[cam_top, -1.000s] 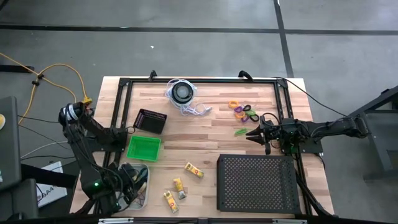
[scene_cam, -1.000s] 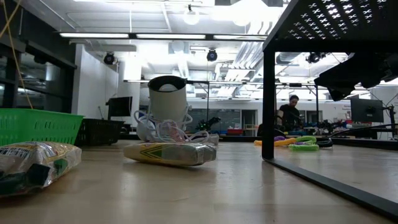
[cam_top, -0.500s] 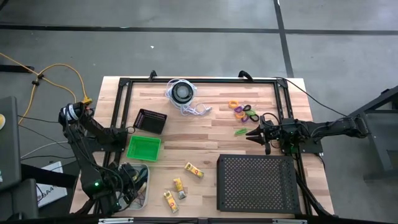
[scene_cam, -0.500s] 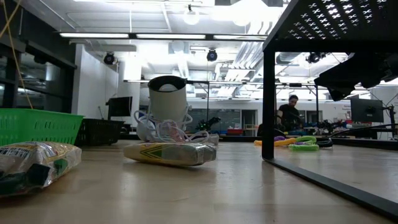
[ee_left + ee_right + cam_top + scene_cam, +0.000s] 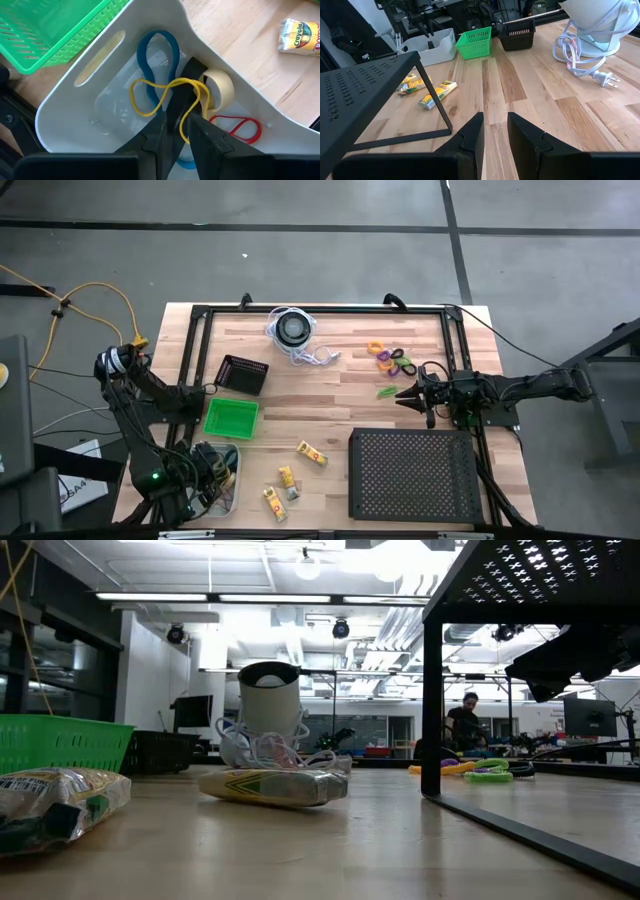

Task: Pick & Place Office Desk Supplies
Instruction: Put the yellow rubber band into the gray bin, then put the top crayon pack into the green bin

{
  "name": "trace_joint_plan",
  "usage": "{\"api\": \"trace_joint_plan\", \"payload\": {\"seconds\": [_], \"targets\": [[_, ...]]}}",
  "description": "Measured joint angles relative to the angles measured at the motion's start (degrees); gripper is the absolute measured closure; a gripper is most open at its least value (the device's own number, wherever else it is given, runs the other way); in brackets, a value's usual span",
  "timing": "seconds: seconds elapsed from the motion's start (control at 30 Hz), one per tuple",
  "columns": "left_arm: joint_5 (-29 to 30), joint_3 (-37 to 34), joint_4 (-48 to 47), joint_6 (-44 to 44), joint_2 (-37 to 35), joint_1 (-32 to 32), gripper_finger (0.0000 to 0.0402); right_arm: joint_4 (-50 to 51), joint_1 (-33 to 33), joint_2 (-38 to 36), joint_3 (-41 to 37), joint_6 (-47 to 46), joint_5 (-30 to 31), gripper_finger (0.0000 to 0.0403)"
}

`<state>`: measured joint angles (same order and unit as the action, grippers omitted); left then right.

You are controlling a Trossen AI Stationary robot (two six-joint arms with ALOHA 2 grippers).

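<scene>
My left gripper [image 5: 177, 122] points down into a white bin [image 5: 65, 115] at the table's near left corner [image 5: 222, 480]. Its fingers stand slightly apart. In the bin lie a yellow rubber band [image 5: 150, 95], a blue band [image 5: 157, 50], a red band [image 5: 240, 125] and a cream tape roll [image 5: 220, 85]. One end of the yellow band runs between the fingertips. Yellow packets [image 5: 312, 452] [image 5: 287, 477] [image 5: 272, 498] lie on the wood near the front. Coloured rings [image 5: 390, 358] lie at the far right. My right gripper [image 5: 400, 393] waits level beside them, open and empty [image 5: 495, 120]. My left gripper comes at the yellow band from above, and the band's near loop [image 5: 184, 125] passes between the fingertips. The rest of the band lies on other things in the bin. Whether the fingers touch it, I cannot tell.
A green basket [image 5: 231, 418] and a black basket [image 5: 243, 373] stand beyond the bin. A large black perforated tray [image 5: 412, 474] on legs fills the near right. A white lamp with a white cord [image 5: 292, 328] sits at the far middle. Bare wood lies in the middle.
</scene>
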<state>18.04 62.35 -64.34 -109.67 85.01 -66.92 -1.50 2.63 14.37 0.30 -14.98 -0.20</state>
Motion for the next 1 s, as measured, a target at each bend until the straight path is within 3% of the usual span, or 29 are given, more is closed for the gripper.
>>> {"api": "trace_joint_plan", "payload": {"seconds": [0.27,1.0], "targets": [[0.24,0.0,0.07,0.31,0.0,0.0,0.0327,0.0,0.0,0.0,0.0,0.0,0.01,0.033],[9.79,0.02,0.03,9.96,-4.83,0.91,0.0327,0.0,-0.01,0.0,0.0,0.0,0.01,0.033]]}}
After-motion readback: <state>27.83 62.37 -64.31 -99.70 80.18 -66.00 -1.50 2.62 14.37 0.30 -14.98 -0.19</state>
